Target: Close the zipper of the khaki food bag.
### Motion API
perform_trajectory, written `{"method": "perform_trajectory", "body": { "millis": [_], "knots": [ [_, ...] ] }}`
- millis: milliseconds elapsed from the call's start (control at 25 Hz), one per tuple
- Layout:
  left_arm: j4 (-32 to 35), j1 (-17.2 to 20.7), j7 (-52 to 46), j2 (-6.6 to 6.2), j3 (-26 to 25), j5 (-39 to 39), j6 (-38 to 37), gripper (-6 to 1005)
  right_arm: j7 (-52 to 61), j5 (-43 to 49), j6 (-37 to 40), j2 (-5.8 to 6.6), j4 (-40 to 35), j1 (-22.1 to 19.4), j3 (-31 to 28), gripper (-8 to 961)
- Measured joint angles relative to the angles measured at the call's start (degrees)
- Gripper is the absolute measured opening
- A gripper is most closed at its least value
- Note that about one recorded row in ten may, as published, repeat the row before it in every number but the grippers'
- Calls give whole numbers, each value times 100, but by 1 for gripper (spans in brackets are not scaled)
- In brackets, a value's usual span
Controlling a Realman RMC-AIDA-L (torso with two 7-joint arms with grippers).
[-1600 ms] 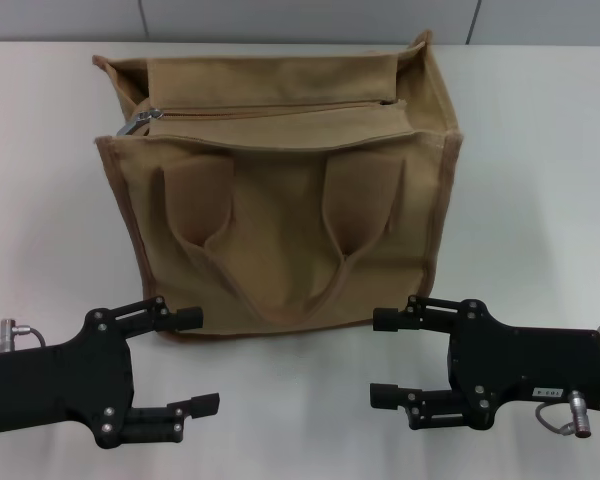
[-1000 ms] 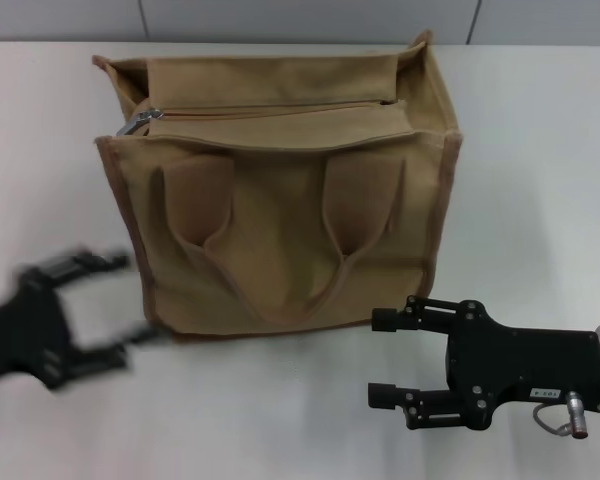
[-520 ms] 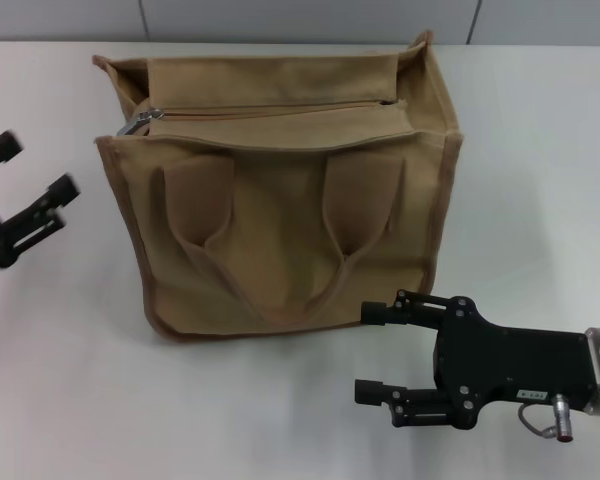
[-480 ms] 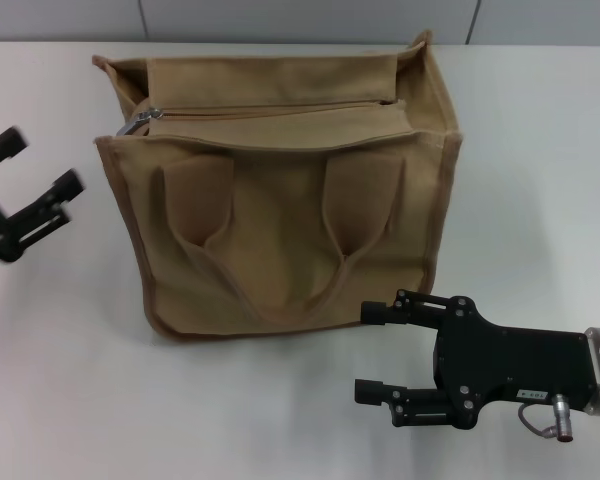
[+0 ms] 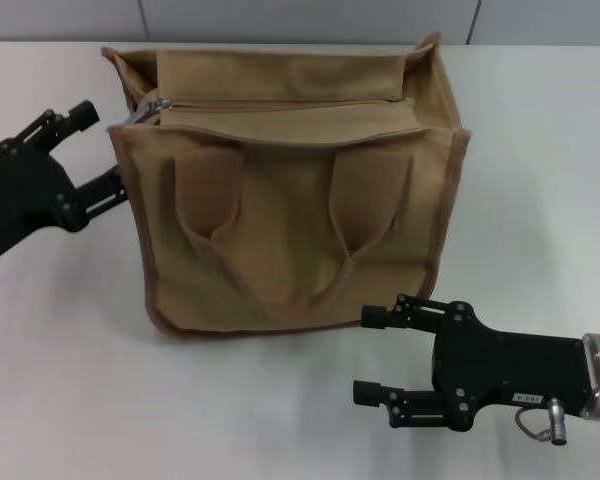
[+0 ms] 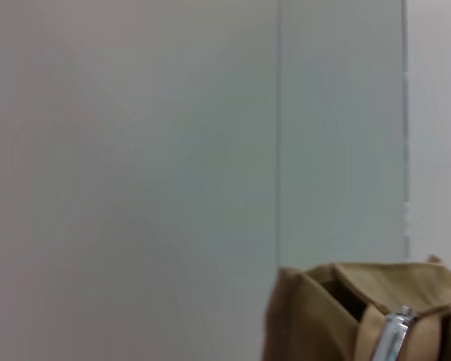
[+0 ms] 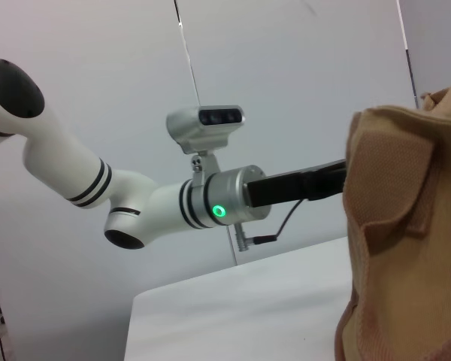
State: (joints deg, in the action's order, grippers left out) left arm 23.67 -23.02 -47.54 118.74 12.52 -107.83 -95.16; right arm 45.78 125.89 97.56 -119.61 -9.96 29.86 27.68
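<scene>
Left end effector (image 5: 98,148) has risen beside the khaki food bag (image 5: 295,200) — perhaps touching.

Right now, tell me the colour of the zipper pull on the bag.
Shiny silver; the zipper pull on the tan bag shows best in the head view.

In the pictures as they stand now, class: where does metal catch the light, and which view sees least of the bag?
Head view: the zipper's pull tab glints silver at the khaki food bag's top corner, beside the open left gripper. Left wrist view: the tab shines again, only a bag corner visible, mostly wall.
</scene>
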Motion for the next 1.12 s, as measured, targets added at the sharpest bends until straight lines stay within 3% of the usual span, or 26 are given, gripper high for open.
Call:
{"method": "perform_trajectory", "body": {
  "millis": [200,800,1120],
  "knots": [
    [-183,-66,16,13,-3,348,332,816,-9,-4,-13,0,26,14,0,793],
    [-438,11,363,18,18,632,120,710,-9,-75,-107,0,47,55,0,794],
    [-535,-33,480,17,37,624,90,557,-8,-75,-107,0,46,65,0,792]
  ]
}}
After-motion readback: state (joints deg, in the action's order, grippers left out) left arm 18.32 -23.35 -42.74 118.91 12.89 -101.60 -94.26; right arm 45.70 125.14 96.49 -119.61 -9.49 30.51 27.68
